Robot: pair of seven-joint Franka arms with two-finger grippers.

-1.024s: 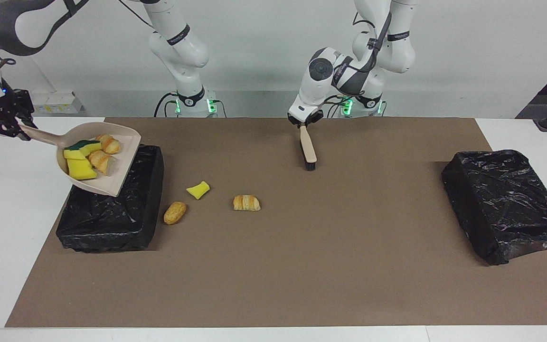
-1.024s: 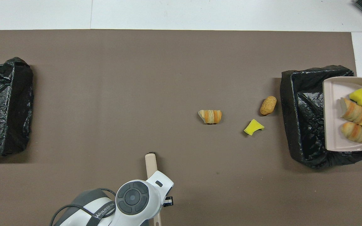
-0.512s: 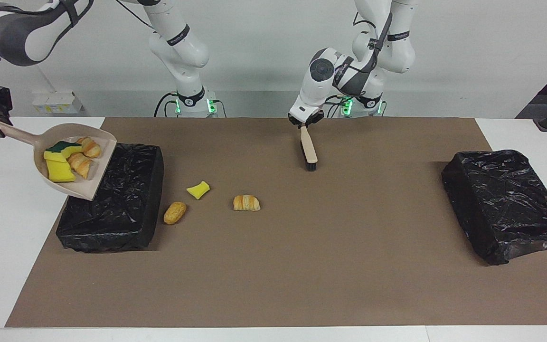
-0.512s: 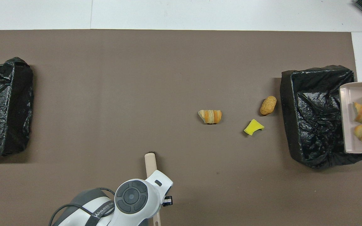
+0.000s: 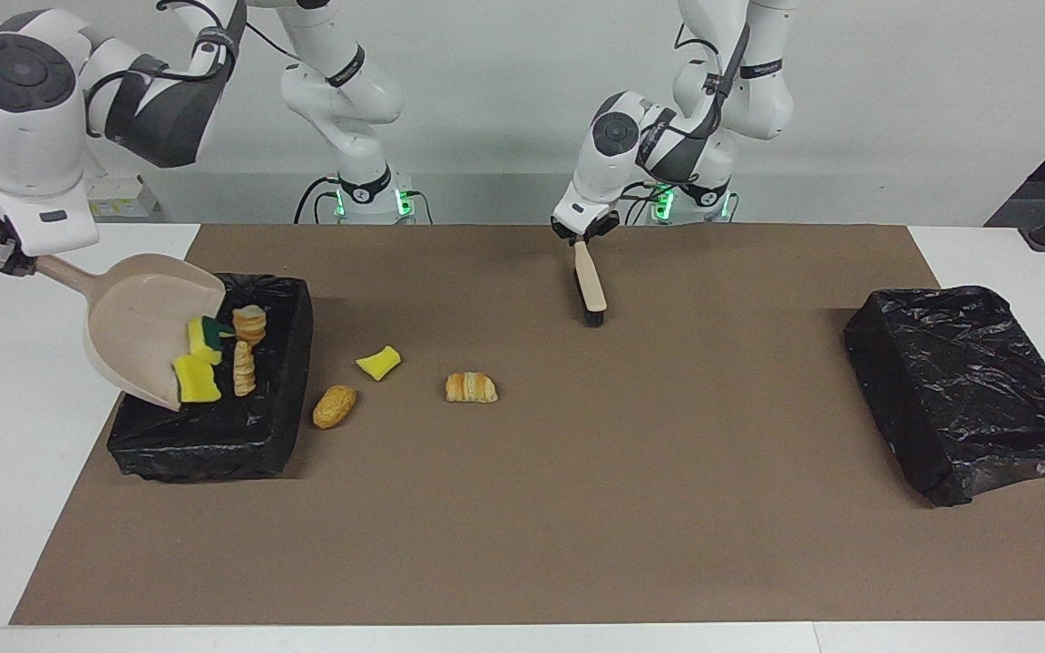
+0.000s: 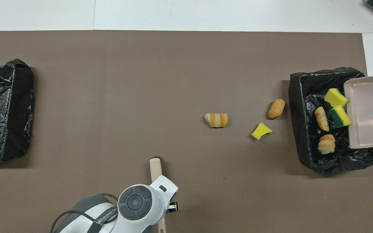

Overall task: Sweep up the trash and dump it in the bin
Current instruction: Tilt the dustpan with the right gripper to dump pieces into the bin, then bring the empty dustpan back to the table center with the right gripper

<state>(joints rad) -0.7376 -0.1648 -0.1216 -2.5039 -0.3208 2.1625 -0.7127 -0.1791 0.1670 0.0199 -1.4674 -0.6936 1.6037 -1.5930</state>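
Brown mat, right gripper (image 5: 7,261) clamped on tipped dustpan (image 5: 137,322) handle, left gripper (image 5: 583,238) grip on brush (image 5: 590,287) unclear.

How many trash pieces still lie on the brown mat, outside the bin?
3: a croissant bit, a yellow sponge chunk and a bread bit nearest the bin. None seem hidden.

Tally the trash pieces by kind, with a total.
Yellow sponge chunks: 3
Bread and croissant bits: 4
Total: 7
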